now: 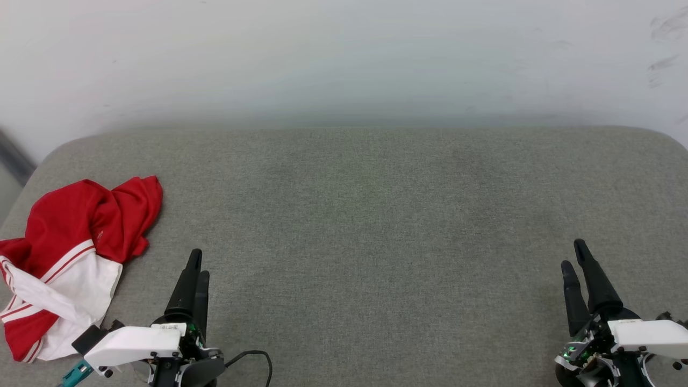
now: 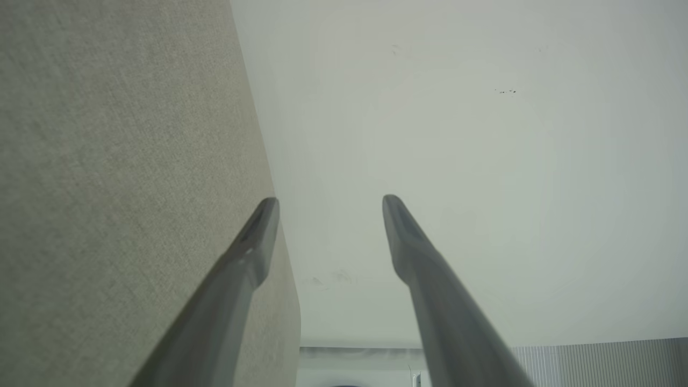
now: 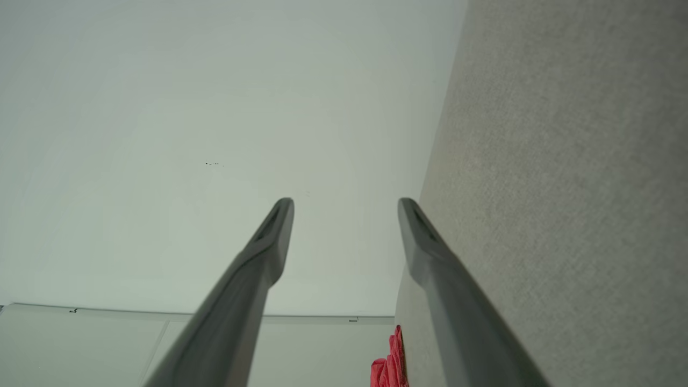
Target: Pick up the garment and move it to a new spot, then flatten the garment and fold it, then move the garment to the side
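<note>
See garment (image 1: pixel 80 236) heaped at near left of counter (image 1: pixel 376 215), just left of left tool (image 1: pixel 200 263). Note left tool and right tool (image 1: pixel 572 253) both spread apart, empty. Expect soft, light, limp cloth, sagging once lifted. Probably best to pinch a raised red fold.

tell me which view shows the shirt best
Head view: the crumpled red and white jersey lies nearly whole on the cushion, far left. Right wrist view catches a red scrap at its bottom edge; left wrist view faces cushion and wall.
</note>
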Available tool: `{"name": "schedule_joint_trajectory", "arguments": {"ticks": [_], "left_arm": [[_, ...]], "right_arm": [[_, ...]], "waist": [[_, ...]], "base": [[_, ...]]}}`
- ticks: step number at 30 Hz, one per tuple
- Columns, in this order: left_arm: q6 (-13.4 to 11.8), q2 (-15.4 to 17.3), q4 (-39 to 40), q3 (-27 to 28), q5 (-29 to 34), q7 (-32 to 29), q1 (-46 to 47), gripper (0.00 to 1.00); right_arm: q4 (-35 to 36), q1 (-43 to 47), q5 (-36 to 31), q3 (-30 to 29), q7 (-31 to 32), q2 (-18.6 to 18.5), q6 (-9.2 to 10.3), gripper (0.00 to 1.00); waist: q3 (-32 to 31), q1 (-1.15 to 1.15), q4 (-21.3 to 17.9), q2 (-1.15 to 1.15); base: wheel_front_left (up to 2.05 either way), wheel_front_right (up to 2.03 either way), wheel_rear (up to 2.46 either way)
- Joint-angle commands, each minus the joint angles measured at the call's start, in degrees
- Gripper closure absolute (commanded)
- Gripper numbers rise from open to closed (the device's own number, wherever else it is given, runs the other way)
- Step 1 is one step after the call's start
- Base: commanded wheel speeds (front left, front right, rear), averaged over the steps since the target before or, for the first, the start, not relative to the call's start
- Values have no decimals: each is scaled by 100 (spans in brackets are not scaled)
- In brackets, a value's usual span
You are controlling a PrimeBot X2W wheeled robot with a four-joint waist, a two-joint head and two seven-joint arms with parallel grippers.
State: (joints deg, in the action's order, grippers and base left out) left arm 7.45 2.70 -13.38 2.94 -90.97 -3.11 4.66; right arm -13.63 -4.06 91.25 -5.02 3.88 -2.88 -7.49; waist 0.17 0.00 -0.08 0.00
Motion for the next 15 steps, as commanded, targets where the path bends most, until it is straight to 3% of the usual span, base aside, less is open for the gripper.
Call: {"name": "schedule_joint_trajectory", "arguments": {"ticks": [1,9,15], "left_arm": [[3,13,155,-31,126,77,148,0],[3,14,295,-95,720,277,139,0],[3,17,308,-226,1566,415,148,0]], "right_arm": [[147,-60,-78,47,-74,-41,-1,0],[246,-22,-564,246,-340,-183,-1,0],[293,-36,-1251,338,-497,-279,-1,0]], "waist": [[-2,0,0,0],[-10,0,6,0],[-25,0,7,0]], "base": [[0,0,0],[0,0,0],[0,0,0]]}}
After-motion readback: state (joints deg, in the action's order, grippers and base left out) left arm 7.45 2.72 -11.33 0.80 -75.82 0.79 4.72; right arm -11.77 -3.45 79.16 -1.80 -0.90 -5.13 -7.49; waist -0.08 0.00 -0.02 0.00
